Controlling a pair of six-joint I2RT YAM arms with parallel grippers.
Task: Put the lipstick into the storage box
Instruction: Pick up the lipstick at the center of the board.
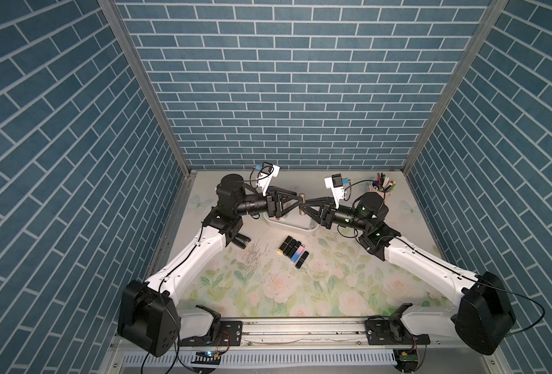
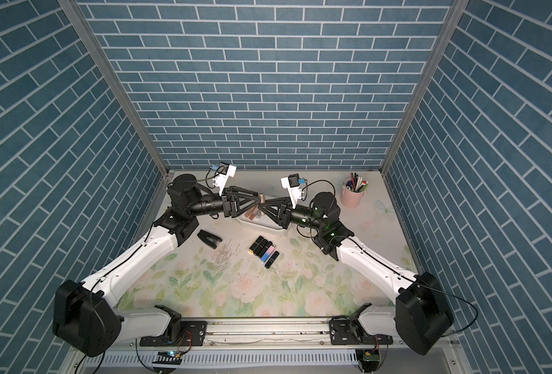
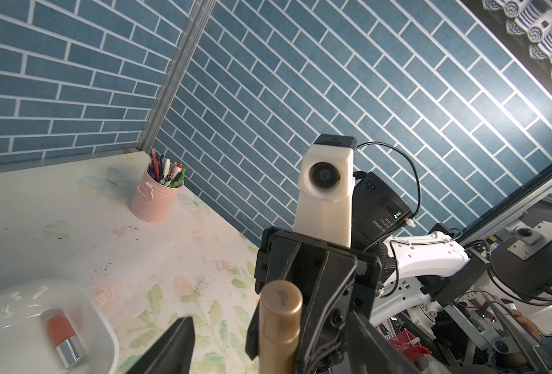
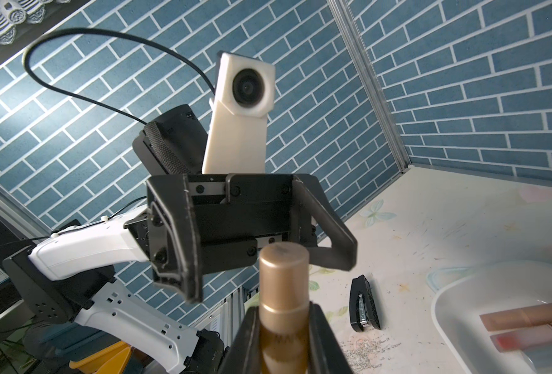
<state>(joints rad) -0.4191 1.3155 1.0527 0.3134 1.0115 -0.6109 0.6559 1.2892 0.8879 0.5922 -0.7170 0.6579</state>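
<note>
The right gripper (image 4: 284,340) is clamped on the lower body of an upright gold lipstick (image 4: 283,268), its two fingers pressed against the tube's sides. The left gripper (image 4: 266,273) faces it with jaws spread apart, one finger on each side of the cap and neither visibly touching it. The two grippers meet in the air, and in both top views they hide much of the storage box (image 1: 287,227) beneath them. Whether the tube hangs squarely over the box cannot be told. Several tubes (image 4: 524,315) already lie in the box.

On the floral table (image 2: 268,291), nearer the robot, a row of lipsticks (image 2: 264,252) lies side by side, just in front of the box. A black stapler (image 2: 209,239) and scattered staples (image 2: 223,255) lie toward the left arm. A pink pen cup (image 2: 352,196) stands at the far right corner.
</note>
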